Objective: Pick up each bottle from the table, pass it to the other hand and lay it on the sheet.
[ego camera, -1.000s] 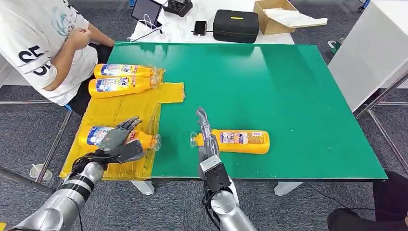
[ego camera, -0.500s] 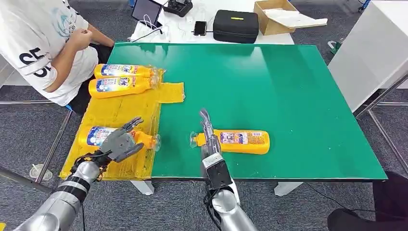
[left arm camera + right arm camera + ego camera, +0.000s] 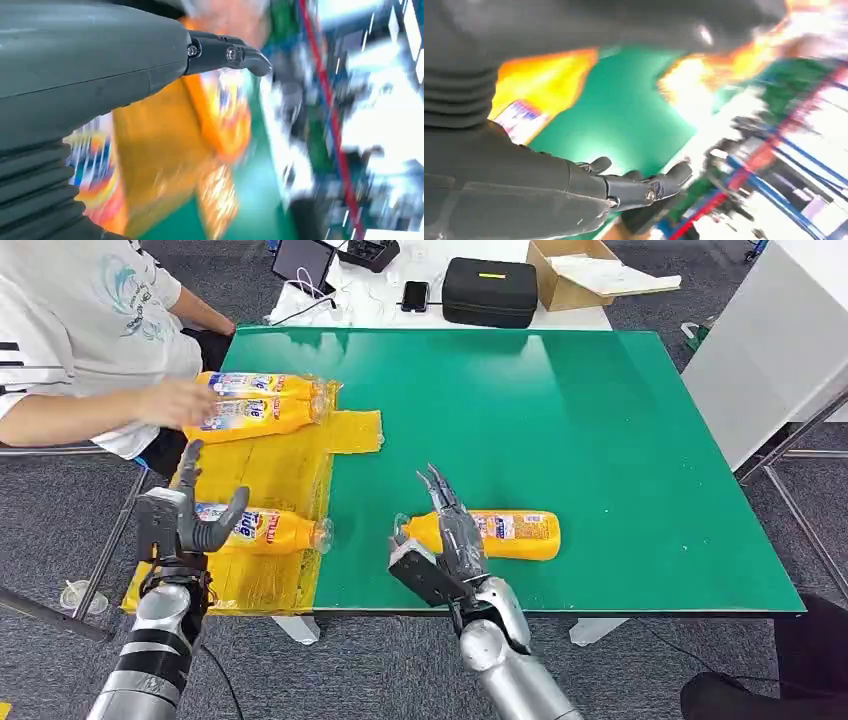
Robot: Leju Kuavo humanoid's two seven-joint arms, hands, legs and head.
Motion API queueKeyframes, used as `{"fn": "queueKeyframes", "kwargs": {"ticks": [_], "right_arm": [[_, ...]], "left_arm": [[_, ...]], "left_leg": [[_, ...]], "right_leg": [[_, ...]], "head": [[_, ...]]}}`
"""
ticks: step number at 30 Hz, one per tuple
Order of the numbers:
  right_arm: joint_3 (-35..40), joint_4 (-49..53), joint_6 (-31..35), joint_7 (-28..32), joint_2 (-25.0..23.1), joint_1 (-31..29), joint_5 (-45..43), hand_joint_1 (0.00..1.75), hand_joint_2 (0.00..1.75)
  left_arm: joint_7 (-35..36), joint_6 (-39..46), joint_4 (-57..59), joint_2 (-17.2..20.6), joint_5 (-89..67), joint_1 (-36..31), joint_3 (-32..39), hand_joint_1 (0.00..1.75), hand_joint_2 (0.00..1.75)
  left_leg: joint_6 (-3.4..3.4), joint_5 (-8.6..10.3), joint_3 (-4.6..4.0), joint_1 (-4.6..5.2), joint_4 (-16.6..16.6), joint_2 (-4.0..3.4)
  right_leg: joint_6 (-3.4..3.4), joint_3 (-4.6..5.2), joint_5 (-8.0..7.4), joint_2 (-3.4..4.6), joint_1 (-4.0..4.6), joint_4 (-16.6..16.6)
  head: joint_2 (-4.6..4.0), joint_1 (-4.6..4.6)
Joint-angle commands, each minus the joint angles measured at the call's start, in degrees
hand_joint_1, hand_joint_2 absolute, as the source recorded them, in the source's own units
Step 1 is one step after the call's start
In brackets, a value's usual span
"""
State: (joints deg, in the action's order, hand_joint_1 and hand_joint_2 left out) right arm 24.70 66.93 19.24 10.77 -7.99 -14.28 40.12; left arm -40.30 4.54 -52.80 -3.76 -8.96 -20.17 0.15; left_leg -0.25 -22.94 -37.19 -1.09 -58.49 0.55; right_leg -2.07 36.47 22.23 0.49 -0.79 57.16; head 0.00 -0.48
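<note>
Three bottles (image 3: 255,398) lie on the yellow sheet (image 3: 268,468) at the table's (image 3: 600,420) left edge, both hands empty: left hand (image 3: 185,520) spread, right hand (image 3: 452,540) fingers extended over a fourth bottle (image 3: 500,535).

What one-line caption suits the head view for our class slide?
Right hand reaches onto a bottle on the green table; three bottles lie on the yellow sheet.

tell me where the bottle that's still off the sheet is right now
In the head view, the yellow bottle lies on its side on the green table, near the front edge, right of the yellow sheet, with the right hand at its cap end.
</note>
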Motion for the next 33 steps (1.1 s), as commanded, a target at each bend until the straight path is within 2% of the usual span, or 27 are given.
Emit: {"fn": "queueKeyframes", "kwargs": {"ticks": [1,5,11,17,21,31,33], "right_arm": [[-2.5,-5.1,-8.4,-7.2,12.4,-7.6,5.4,0.0,1.75],[-2.3,-9.3,-15.1,-9.3,15.3,-11.4,5.9,0.0,1.75],[-0.8,-12.7,-20.7,-9.3,16.9,-12.2,3.7,0.0,1.75],[0.3,-15.5,-21.4,-8.6,17.7,-12.1,2.6,0.0,1.75],[2.2,-18.4,-24.3,-8.3,18.4,-13.9,1.6,0.0,1.75],[2.2,-18.4,-24.3,-8.3,18.4,-13.9,1.6,0.0,1.75],[3.9,-20.3,-26.4,-7.4,18.6,-14.9,0.6,0.0,1.75]], "left_arm": [[0.3,4.1,-8.3,-3.9,-2.0,4.9,8.9,0.0,1.75],[0.3,3.6,-6.1,-4.2,-3.5,5.1,8.2,0.0,1.75],[0.3,3.9,-2.3,-4.2,-4.5,3.4,7.2,0.0,1.75],[0.3,4.0,0.4,-3.9,-5.3,2.2,6.9,0.0,1.75],[0.3,3.8,2.2,-3.8,-5.4,1.1,6.5,0.0,1.75],[0.3,3.8,2.2,-3.8,-5.4,1.1,6.5,0.0,1.75],[0.3,3.5,3.5,-3.9,-5.5,0.4,6.3,0.0,1.75]], "left_leg": [[0.1,-0.04,0.1,0.02,0.0,-0.02],[0.15,-0.09,0.21,0.08,0.0,0.02],[0.1,-0.06,0.14,0.04,0.0,0.08],[0.1,-0.08,0.19,0.02,0.0,0.05],[0.09,-0.07,0.1,0.03,0.0,0.01],[0.07,-0.04,0.08,0.0,0.0,0.05],[0.1,-0.07,0.22,0.0,0.0,0.05]], "right_leg": [[0.0,-0.16,0.02,-0.04,0.0,-0.1],[0.02,-0.27,0.08,-0.12,-0.03,0.0],[0.05,-0.25,0.08,-0.15,0.0,-0.1],[0.06,-0.28,0.08,-0.11,0.02,-0.1],[0.03,-0.16,0.05,-0.05,0.0,0.0],[0.02,-0.16,0.02,-0.1,0.03,-0.1],[0.06,-0.3,0.07,-0.14,0.05,-0.1]], "head": [[0.0,0.07],[0.0,0.04],[0.0,0.04],[0.0,0.02],[0.0,0.0],[0.0,0.02],[0.0,0.02]]}}
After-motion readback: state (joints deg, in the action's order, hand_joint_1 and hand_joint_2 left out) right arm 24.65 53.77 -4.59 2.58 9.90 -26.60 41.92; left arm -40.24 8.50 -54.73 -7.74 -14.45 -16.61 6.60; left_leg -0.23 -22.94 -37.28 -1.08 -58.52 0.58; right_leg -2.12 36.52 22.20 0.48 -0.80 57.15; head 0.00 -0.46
